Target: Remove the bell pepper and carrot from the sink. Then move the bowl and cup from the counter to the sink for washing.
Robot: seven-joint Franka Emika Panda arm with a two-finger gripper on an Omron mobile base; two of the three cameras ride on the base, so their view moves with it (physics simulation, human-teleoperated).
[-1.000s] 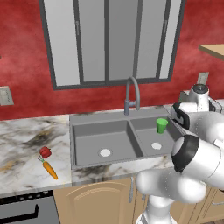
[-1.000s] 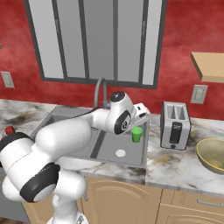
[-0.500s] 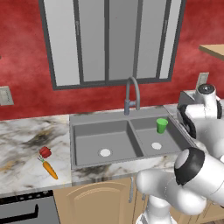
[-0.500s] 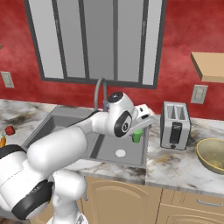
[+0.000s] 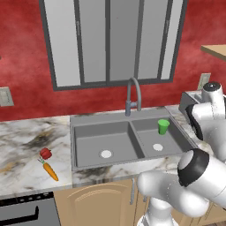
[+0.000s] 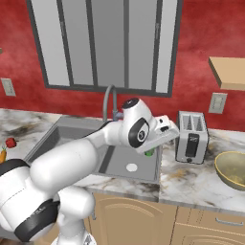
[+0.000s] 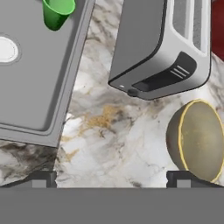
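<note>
The green cup (image 5: 163, 126) stands upright in the right basin of the grey sink (image 5: 101, 120), and appears at the top left of the hand view (image 7: 57, 11). On the counter (image 5: 22, 141) left of the sink lie the red bell pepper (image 5: 45, 153) and the orange carrot (image 5: 50, 171). The olive-yellow bowl (image 6: 232, 167) sits on the counter at the far right, right of the toaster. My gripper (image 7: 111, 179) is open and empty over the marble between sink and bowl (image 7: 197, 140). In the right base view the hand (image 6: 165, 129) partly covers the cup (image 6: 149, 153).
A silver toaster (image 6: 191, 136) stands on the counter between the sink's right edge and the bowl, close to my hand (image 7: 162, 43). The curved faucet (image 5: 133, 95) rises behind the basins. A wooden shelf (image 6: 227, 72) juts out above the bowl.
The arm has swung right, from over the right basin to the counter by the toaster. The cup stays in the basin. The jaws remain open.
</note>
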